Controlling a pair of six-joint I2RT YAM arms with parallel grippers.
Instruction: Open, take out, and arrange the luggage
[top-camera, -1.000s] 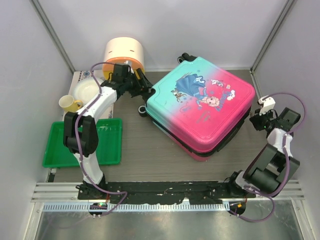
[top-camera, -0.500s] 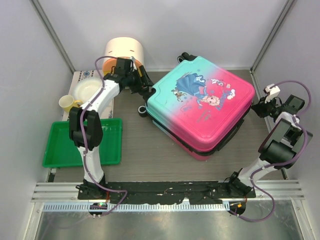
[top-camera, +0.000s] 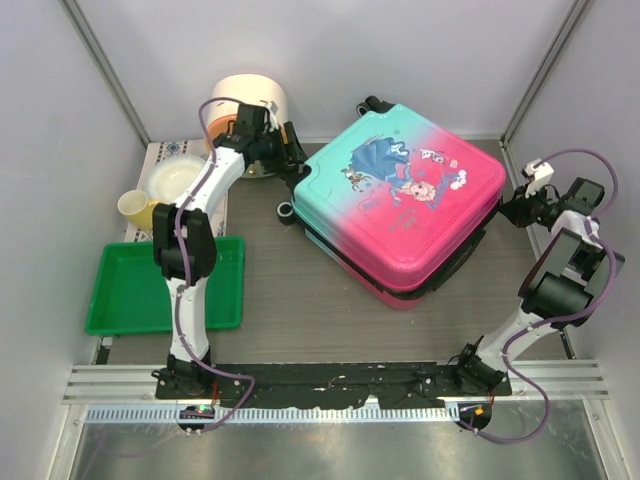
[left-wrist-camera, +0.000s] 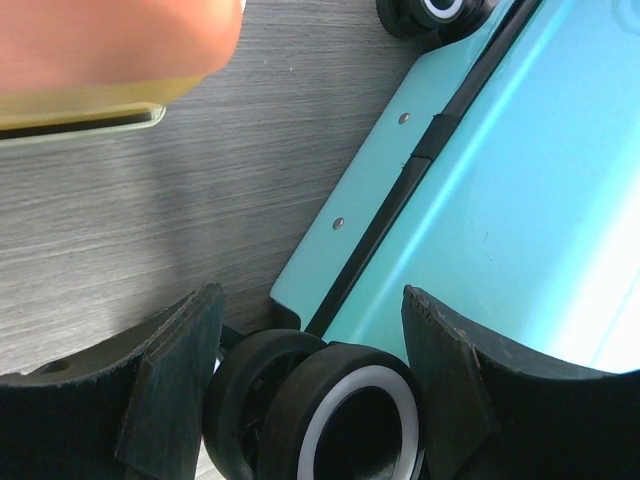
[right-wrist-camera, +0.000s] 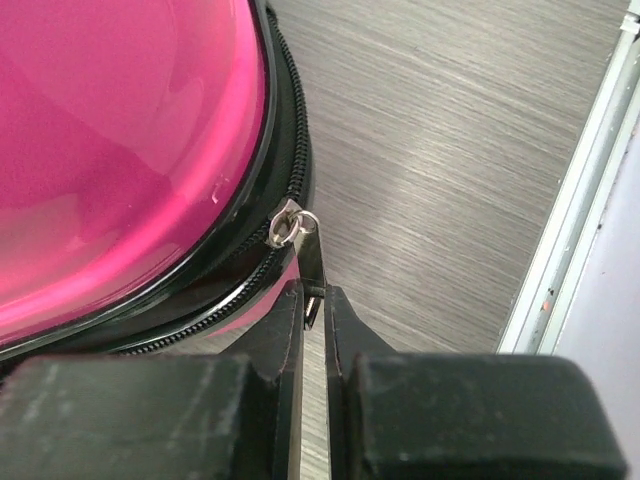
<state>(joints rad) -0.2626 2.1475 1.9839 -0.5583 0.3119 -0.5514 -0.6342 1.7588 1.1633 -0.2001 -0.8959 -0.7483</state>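
Note:
The luggage (top-camera: 400, 200) lies flat and closed mid-table, turquoise at the back left and pink at the front right. At its back-left corner my left gripper (top-camera: 290, 170) has its fingers either side of a black double wheel (left-wrist-camera: 340, 410), beside the turquoise shell (left-wrist-camera: 520, 180). My left gripper (left-wrist-camera: 312, 295) stands wide around that wheel. My right gripper (top-camera: 515, 205) is at the suitcase's right edge. In the right wrist view my right gripper (right-wrist-camera: 315, 300) is shut on the silver zip pull (right-wrist-camera: 310, 255), which hangs from the slider on the zip around the pink shell (right-wrist-camera: 120, 130).
A round cream-and-orange box (top-camera: 250, 100) stands right behind the left gripper, its orange base (left-wrist-camera: 100, 40) close by. A green tray (top-camera: 120, 325) lies front left, with a yellow cup (top-camera: 138, 207) and white bowl (top-camera: 178, 180) behind it. The enclosure's metal rail (right-wrist-camera: 570, 200) runs close on the right.
Both grippers have moved toward the back of the table. The suitcase has turned slightly with them, and the right gripper is still at its right edge.

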